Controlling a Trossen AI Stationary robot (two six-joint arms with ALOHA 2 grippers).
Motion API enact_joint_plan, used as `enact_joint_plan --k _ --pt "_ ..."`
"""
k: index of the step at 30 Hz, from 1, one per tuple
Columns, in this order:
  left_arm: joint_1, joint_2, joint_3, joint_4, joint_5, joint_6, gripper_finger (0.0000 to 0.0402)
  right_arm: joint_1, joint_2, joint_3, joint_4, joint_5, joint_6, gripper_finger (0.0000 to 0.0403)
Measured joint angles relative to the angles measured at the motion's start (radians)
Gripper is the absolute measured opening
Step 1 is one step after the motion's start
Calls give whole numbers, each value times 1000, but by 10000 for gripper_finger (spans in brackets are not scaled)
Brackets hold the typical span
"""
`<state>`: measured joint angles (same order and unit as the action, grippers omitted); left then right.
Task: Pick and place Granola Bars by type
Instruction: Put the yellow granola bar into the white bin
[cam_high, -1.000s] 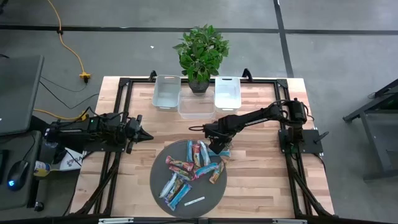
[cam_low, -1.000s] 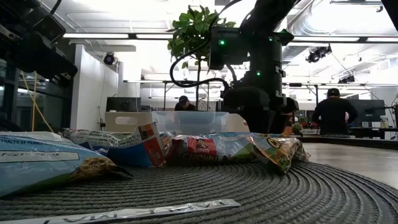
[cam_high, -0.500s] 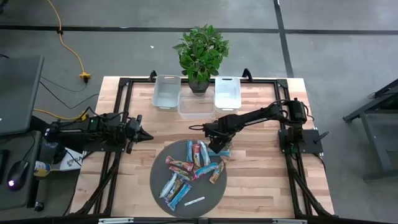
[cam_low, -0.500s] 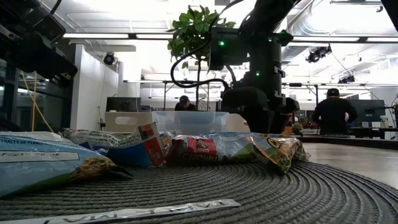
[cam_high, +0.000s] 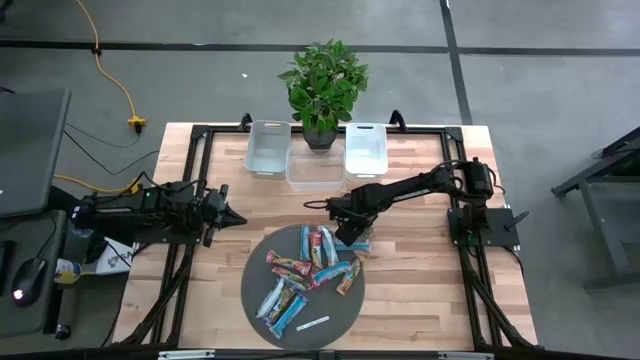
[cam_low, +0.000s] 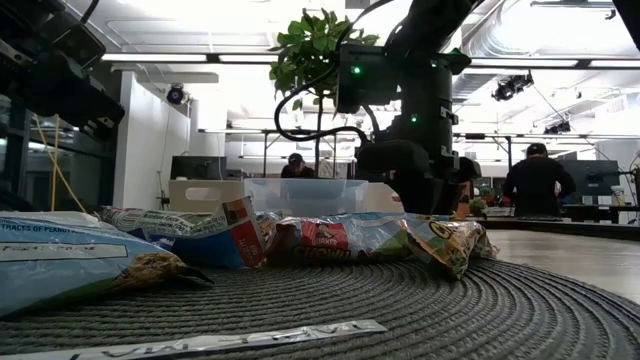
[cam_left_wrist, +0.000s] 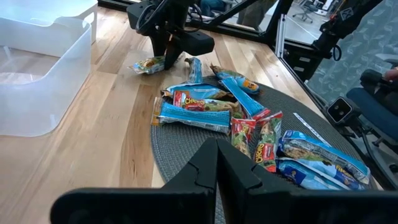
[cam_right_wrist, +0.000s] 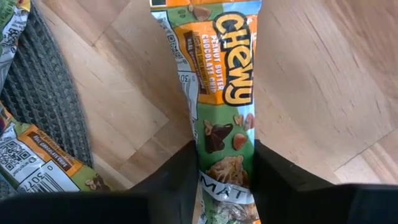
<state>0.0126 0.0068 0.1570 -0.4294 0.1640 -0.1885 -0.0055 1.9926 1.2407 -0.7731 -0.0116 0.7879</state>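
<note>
The granola bar (cam_right_wrist: 225, 93) under my right end effector (cam_right_wrist: 224, 186) was an orange-and-green "Chewy" wrapper lying flat on the bare wood of the desk (cam_high: 420, 290), just off the edge of the round grey mat (cam_high: 255, 295), on the side of the mat toward the bins. In the right wrist view I saw the two dark fingers (cam_right_wrist: 180, 180) standing one on each side of the wrapper, pressed against its edges; the bar lay flat on the wood. The remaining granola bars (cam_high: 300, 272) (light blue, red and tan-orange) lay heaped on the mat, several overlapping, with a thin white strip label (cam_high: 312, 323) on the mat at its edge farthest from the bins. Beyond the mat stood three clear bins (cam_high: 316, 168) and, behind them, a potted plant (cam_high: 322, 80). My left end effector (cam_high: 232, 216) hung above the desk well to the side of the mat, fingers together and empty.
</note>
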Motion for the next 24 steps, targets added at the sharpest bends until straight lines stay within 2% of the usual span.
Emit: enact_joint_plan --k 13,24 --pt "0 0 0 0 -2 0 1 0 -78 -6 -12 15 -3 65" --pt "0 0 0 0 2 0 1 -1 -210 -2 54 -30 -3 64"
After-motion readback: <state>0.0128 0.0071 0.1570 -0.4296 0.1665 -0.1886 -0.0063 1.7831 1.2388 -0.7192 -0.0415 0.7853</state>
